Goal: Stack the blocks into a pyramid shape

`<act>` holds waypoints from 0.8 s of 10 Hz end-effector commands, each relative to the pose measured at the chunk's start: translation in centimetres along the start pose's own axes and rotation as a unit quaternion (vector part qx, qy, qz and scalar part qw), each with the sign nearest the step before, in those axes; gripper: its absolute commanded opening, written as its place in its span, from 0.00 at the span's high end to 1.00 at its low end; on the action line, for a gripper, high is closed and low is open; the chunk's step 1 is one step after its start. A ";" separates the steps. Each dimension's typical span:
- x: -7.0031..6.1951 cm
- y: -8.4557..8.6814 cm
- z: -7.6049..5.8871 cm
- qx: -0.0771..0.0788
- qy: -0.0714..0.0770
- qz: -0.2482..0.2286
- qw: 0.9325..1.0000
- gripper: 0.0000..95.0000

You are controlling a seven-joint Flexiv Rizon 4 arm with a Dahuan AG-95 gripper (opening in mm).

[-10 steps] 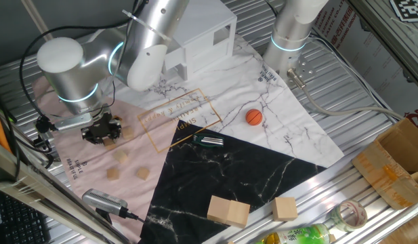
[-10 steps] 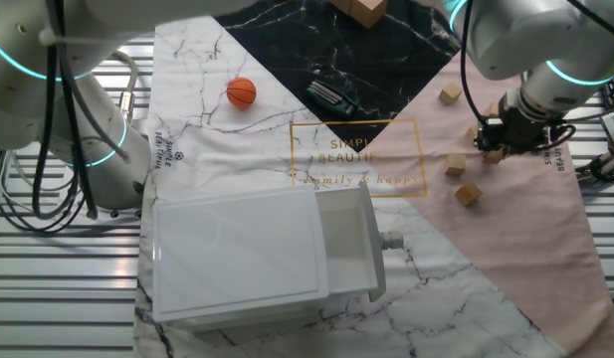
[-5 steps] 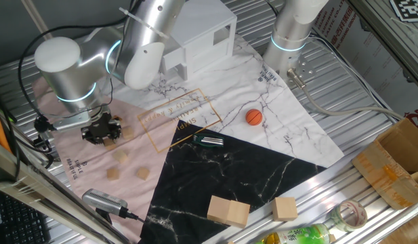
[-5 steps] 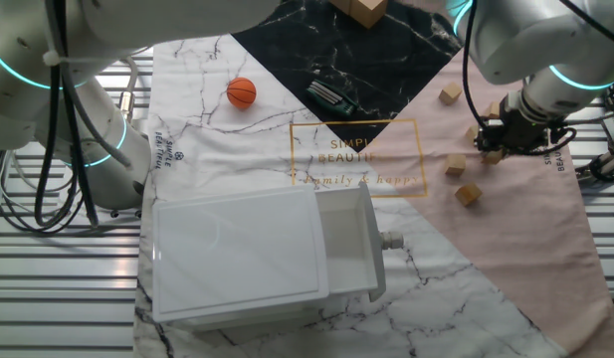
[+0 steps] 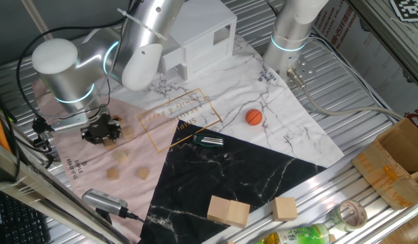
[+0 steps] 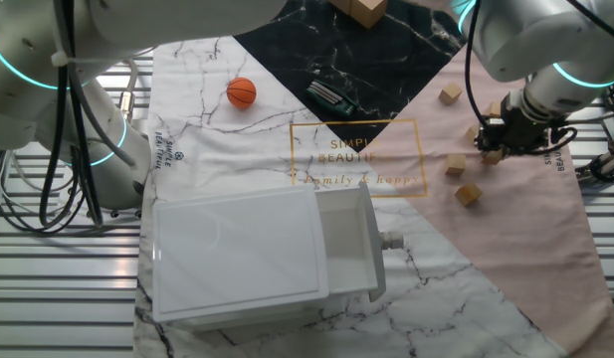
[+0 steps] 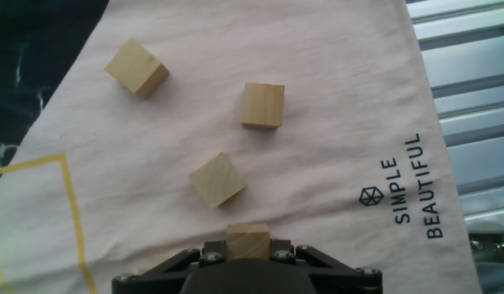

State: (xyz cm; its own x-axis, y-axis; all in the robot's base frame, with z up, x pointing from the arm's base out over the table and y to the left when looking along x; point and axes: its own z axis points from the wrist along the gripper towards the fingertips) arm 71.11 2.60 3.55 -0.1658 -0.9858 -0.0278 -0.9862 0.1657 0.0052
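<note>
A ribbed metal bench carries a cloth of three patterns: a pale pink part printed "SIMPLE BEAUTIFUL", a white marble part and a black marble part. A white box with an open drawer stands on the white marble. Cardboard and a green-labelled bottle lie at the bench's edge. Light is even and bright.
</note>
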 end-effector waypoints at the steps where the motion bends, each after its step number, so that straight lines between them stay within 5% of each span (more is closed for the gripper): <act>1: 0.0 0.0 0.0 0.000 0.000 0.002 1.000 1.00; 5: 0.0 0.0 0.0 0.002 0.012 0.009 1.000 1.00; 8: 0.0 0.0 0.0 -0.002 -0.001 -0.008 1.000 1.00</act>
State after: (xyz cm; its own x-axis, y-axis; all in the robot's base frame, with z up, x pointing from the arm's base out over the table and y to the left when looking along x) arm 71.04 2.48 3.55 -0.1565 -0.9873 -0.0279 -0.9877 0.1564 0.0064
